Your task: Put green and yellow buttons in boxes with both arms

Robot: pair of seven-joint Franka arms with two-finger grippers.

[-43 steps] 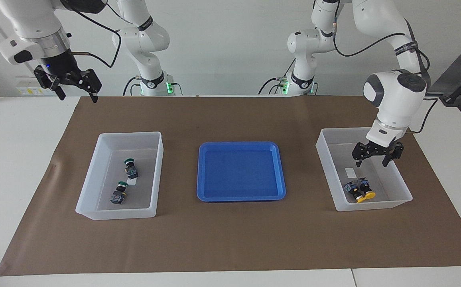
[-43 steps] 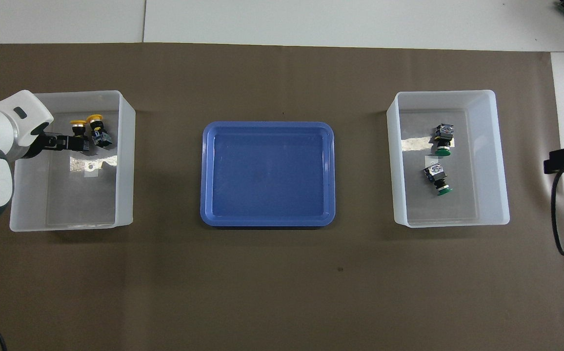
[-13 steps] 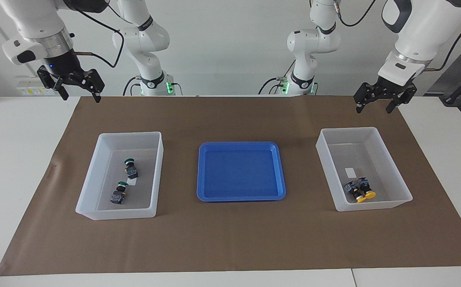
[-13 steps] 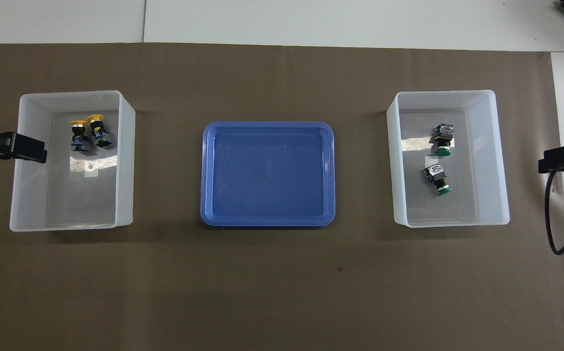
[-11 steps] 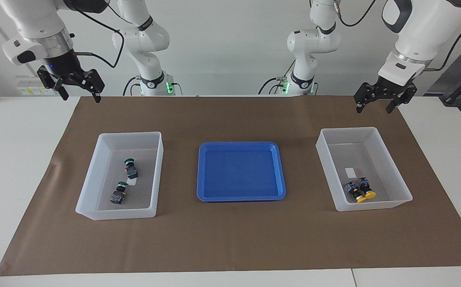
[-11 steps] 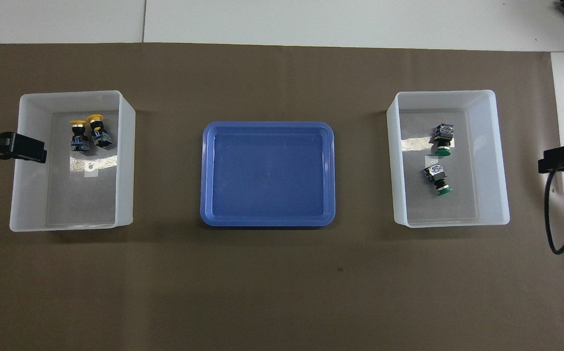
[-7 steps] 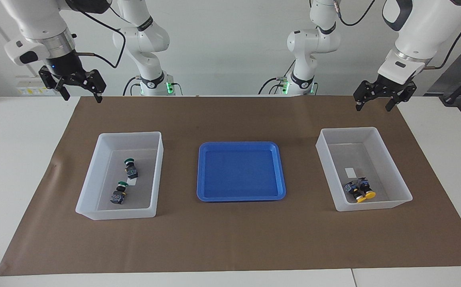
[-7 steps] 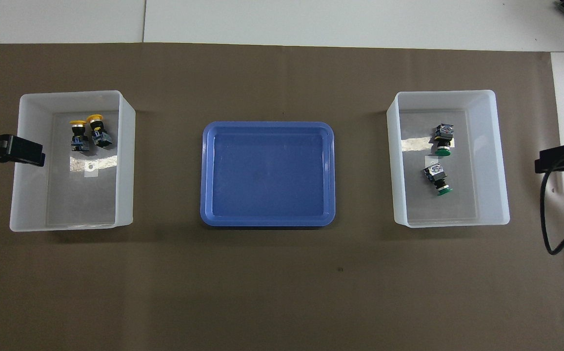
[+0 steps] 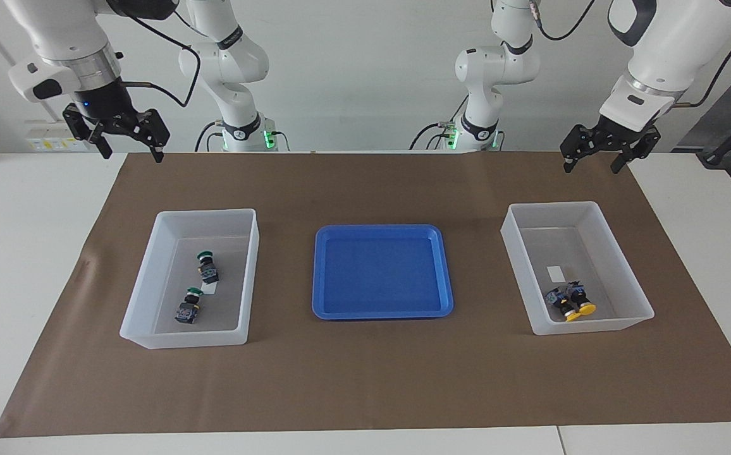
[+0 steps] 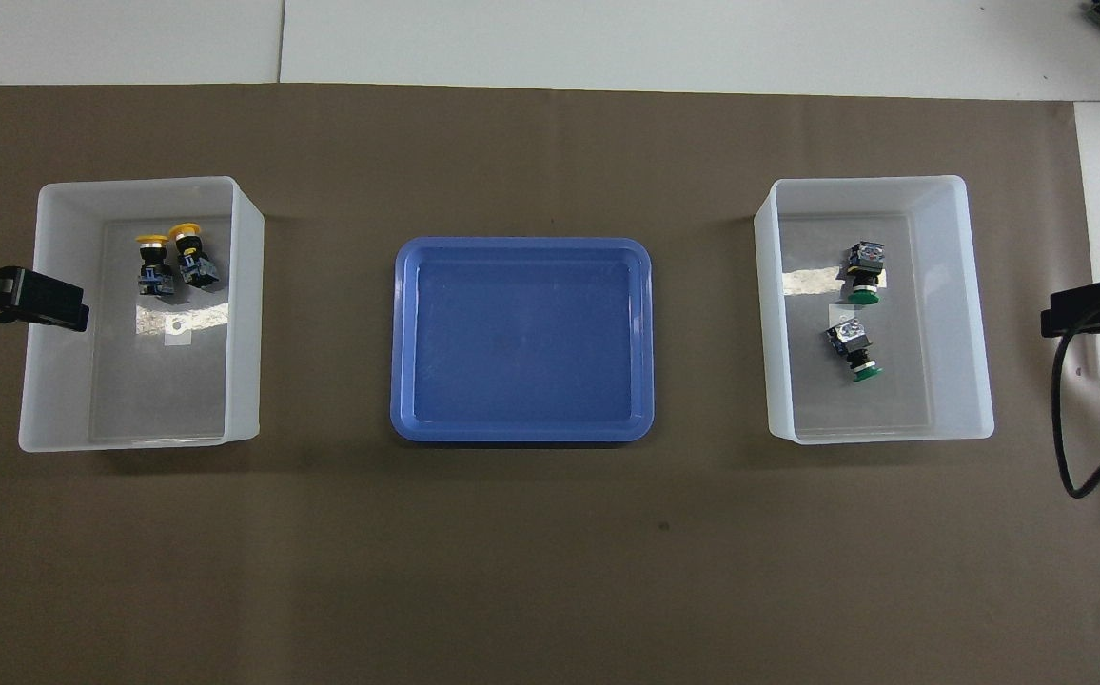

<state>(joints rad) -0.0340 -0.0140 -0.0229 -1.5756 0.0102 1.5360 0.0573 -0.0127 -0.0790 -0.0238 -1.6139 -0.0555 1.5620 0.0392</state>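
Overhead, 2 translucent rectangular boxes [image 9: 190,279] with round-capped buttons [image 9: 208,266], left gripper [image 9: 595,158] and right gripper [image 9: 128,143] fingers apart.

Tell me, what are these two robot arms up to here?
They are sorting push-buttons by colour, and it looks done. Two green buttons lie in the box at the right arm's end, two yellow buttons in the box at the left arm's end. The blue tray between them holds nothing. The right gripper and left gripper hang open, raised and holding nothing.
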